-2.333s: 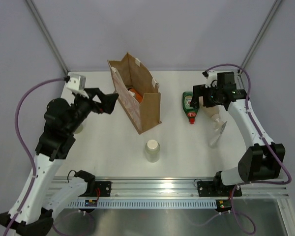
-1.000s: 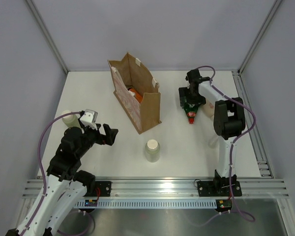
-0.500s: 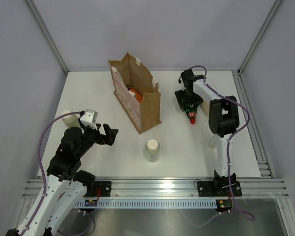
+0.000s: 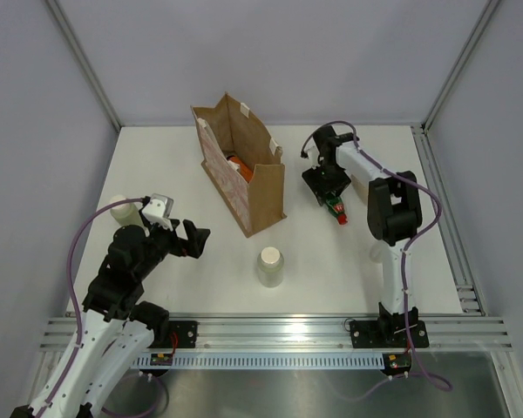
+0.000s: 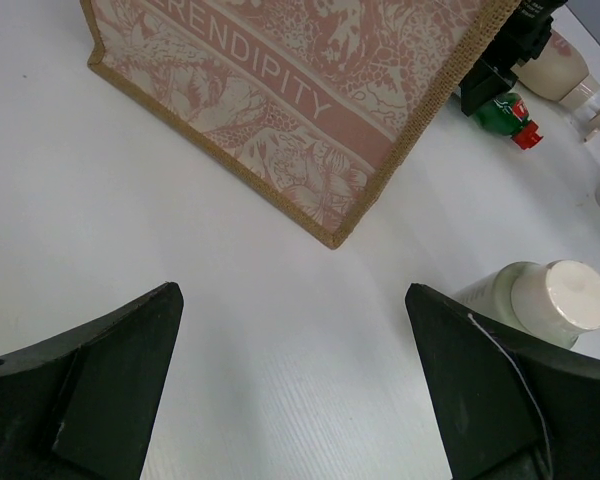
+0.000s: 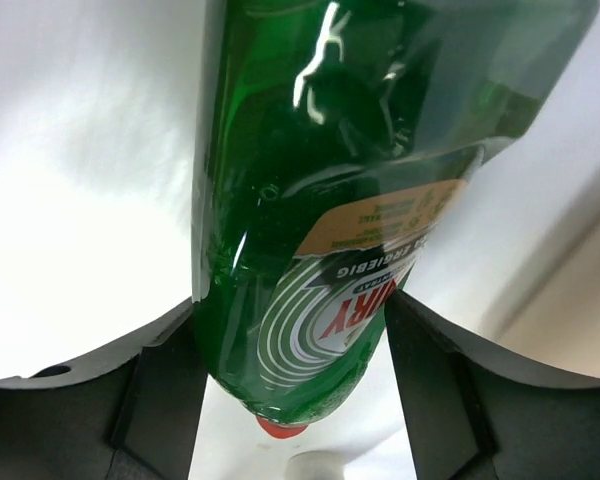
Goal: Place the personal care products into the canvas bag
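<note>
Right gripper (image 4: 325, 185) has shifted left, its fingers now clasping the green bottle (image 6: 310, 200) (lying flat). Left gripper (image 5: 290, 295) stands wide open.

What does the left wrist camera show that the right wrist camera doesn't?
Only the left wrist view: the patterned side of the canvas bag, the cream bottle and the open left gripper. Only the right wrist view: a finger on each side of the green bottle, and its label up close. Both: the right gripper and the green bottle, small and distant in the left wrist view.
</note>
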`<control>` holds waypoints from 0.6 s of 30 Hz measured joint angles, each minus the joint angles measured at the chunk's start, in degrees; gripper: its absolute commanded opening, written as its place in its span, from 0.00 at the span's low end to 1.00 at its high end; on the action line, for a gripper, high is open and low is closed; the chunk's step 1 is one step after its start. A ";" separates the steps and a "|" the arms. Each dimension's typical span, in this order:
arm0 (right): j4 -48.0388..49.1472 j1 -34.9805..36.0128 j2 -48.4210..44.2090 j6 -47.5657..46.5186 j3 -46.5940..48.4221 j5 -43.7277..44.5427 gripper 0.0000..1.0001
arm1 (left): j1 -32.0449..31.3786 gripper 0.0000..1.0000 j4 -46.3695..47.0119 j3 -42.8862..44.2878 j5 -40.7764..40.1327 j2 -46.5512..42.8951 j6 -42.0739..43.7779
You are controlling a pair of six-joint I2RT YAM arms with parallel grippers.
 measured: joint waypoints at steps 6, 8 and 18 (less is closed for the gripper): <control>-2.67 -4.96 -1.86 -0.46 -0.83 -17.38 0.39 | 0.00 0.99 0.28 0.00 1.38 -1.05 0.00; -3.26 -7.76 -1.97 -0.39 -1.25 -22.73 0.37 | 0.00 0.99 0.57 -0.11 1.88 -1.18 0.00; -5.14 -15.39 -1.95 0.81 -3.37 -35.87 0.34 | 0.00 0.99 1.05 -0.87 3.89 -1.29 0.00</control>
